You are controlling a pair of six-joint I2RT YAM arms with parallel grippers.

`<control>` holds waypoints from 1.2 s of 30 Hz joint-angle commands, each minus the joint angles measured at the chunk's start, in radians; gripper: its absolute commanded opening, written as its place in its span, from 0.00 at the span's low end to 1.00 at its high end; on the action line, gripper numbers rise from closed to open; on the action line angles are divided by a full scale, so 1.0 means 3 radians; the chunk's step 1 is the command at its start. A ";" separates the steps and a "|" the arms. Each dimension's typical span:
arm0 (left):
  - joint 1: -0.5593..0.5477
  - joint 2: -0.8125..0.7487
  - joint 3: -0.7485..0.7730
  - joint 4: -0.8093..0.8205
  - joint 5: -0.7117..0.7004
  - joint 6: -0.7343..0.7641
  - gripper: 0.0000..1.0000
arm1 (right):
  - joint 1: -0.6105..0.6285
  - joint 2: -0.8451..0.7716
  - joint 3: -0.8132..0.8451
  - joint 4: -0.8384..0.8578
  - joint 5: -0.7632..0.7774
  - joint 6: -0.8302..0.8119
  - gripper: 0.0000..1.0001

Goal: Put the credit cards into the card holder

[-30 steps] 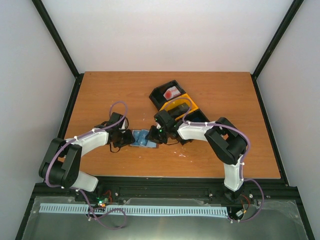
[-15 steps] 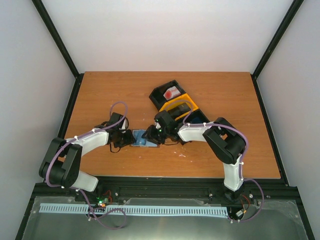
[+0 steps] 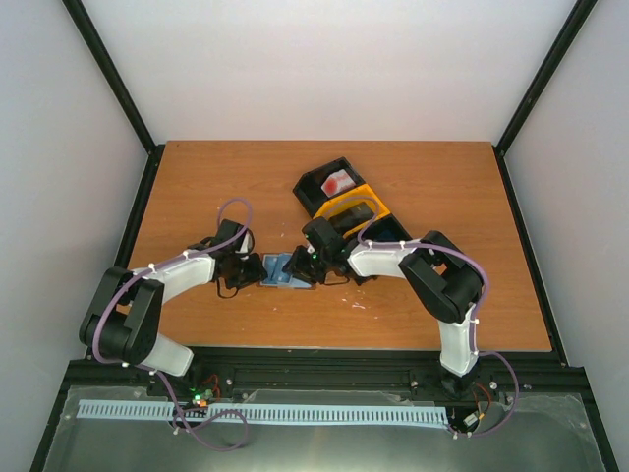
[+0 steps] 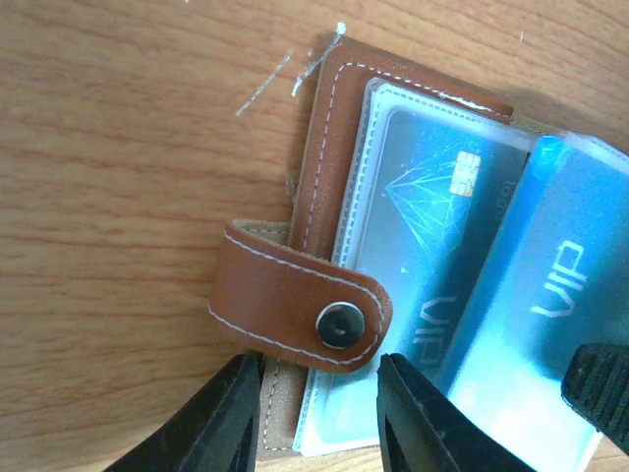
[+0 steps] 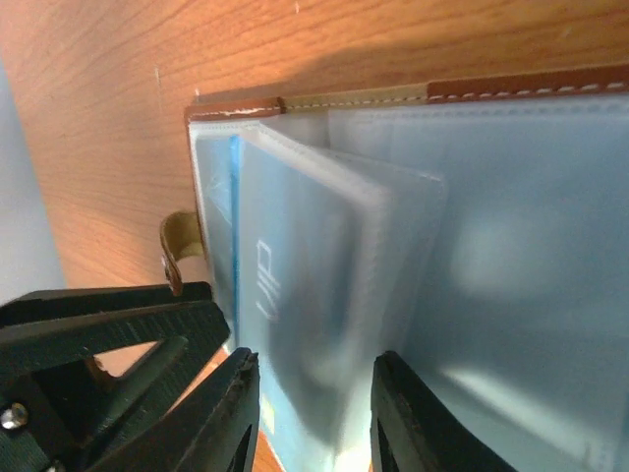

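The brown card holder (image 3: 278, 271) lies open on the table between my two grippers. In the left wrist view its leather edge (image 4: 324, 167) and strap clasp (image 4: 285, 295) show. One blue card with a chip (image 4: 432, 206) sits in a clear sleeve. A second blue card marked VIP (image 4: 560, 285) lies tilted over it. My left gripper (image 4: 319, 418) is open, its jaws either side of the strap end at the holder's left edge. My right gripper (image 5: 314, 418) is open over a raised sleeve holding the VIP card (image 5: 270, 285).
The black-and-yellow tray (image 3: 316, 187) stands behind the right arm, with a red-and-white thing (image 3: 337, 182) in its far compartment and a dark flat thing (image 3: 354, 211) in the yellow one. My left gripper's finger (image 5: 98, 334) shows close beside my right gripper.
My right gripper has hardly moved over the holder, and about as much of the blue inside shows from above as before. The left gripper has hardly moved.
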State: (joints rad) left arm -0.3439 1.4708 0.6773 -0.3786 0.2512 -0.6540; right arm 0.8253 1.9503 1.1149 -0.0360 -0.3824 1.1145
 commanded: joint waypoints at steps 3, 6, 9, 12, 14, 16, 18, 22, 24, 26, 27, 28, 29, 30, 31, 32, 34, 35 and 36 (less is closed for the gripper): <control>-0.0009 0.0154 -0.0049 -0.0124 0.0003 0.0048 0.34 | 0.0025 -0.0042 -0.0151 0.0527 -0.0124 0.0031 0.27; -0.0009 0.0145 -0.0056 -0.0118 0.0015 0.0045 0.34 | 0.0025 -0.0090 -0.0192 0.0678 -0.0130 0.0024 0.27; -0.0009 0.0143 -0.0054 -0.0119 0.0013 0.0043 0.34 | 0.0025 -0.0096 -0.0167 0.0671 -0.0130 -0.0012 0.24; -0.0009 0.0134 -0.0046 -0.0127 0.0001 0.0045 0.34 | 0.0025 -0.0074 -0.0046 0.0351 -0.0050 -0.0096 0.15; -0.0009 0.0125 -0.0041 -0.0134 0.0001 0.0048 0.35 | 0.0025 -0.0087 0.0012 0.0150 0.0034 -0.0142 0.10; -0.0009 0.0125 -0.0041 -0.0138 -0.0004 0.0047 0.35 | 0.0025 -0.0101 0.0091 -0.0113 0.0118 -0.0228 0.05; -0.0012 0.0121 -0.0034 -0.0145 -0.0014 0.0043 0.34 | 0.0025 -0.0140 0.0148 -0.0380 0.0205 -0.0346 0.03; -0.0009 0.0123 -0.0035 -0.0145 -0.0024 0.0043 0.35 | 0.0016 -0.0201 0.0247 -0.0744 0.0331 -0.0504 0.03; -0.0009 0.0116 -0.0041 -0.0145 -0.0027 0.0044 0.35 | 0.0004 -0.0209 0.0298 -0.0917 0.0381 -0.0565 0.03; -0.0007 0.0115 -0.0039 -0.0149 -0.0025 0.0045 0.35 | -0.0012 -0.0228 0.0333 -0.1058 0.0441 -0.0616 0.03; -0.0009 0.0114 -0.0041 -0.0151 -0.0024 0.0046 0.35 | -0.0021 -0.0237 0.0349 -0.1114 0.0461 -0.0641 0.03; -0.0009 0.0116 -0.0039 -0.0150 -0.0022 0.0048 0.35 | -0.0029 -0.0242 0.0365 -0.1152 0.0477 -0.0665 0.03; -0.0009 0.0116 -0.0041 -0.0150 -0.0023 0.0048 0.35 | -0.0047 -0.0244 0.0380 -0.1182 0.0483 -0.0680 0.03; -0.0009 0.0114 -0.0043 -0.0148 -0.0019 0.0052 0.35 | -0.0055 -0.0239 0.0402 -0.1210 0.0486 -0.0698 0.03; -0.0008 0.0117 -0.0036 -0.0155 -0.0019 0.0053 0.35 | -0.0064 -0.0234 0.0427 -0.1243 0.0483 -0.0718 0.03; -0.0009 0.0114 -0.0038 -0.0154 -0.0019 0.0057 0.35 | -0.0069 -0.0217 0.0461 -0.1277 0.0491 -0.0738 0.03; -0.0009 0.0107 -0.0038 -0.0161 -0.0017 0.0063 0.35 | -0.0076 -0.0173 0.0536 -0.1321 0.0457 -0.0816 0.03; -0.0009 0.0108 -0.0034 -0.0158 -0.0014 0.0070 0.35 | -0.0077 -0.0138 0.0582 -0.1361 0.0434 -0.0850 0.04; -0.0009 0.0105 -0.0038 -0.0153 -0.0008 0.0076 0.35 | -0.0076 -0.0107 0.0616 -0.1369 0.0393 -0.0882 0.05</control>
State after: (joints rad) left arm -0.3439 1.4742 0.6792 -0.3744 0.2584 -0.6529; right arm 0.8085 1.9079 1.2514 -0.3725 -0.2756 0.9058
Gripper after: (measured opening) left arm 0.349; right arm 0.035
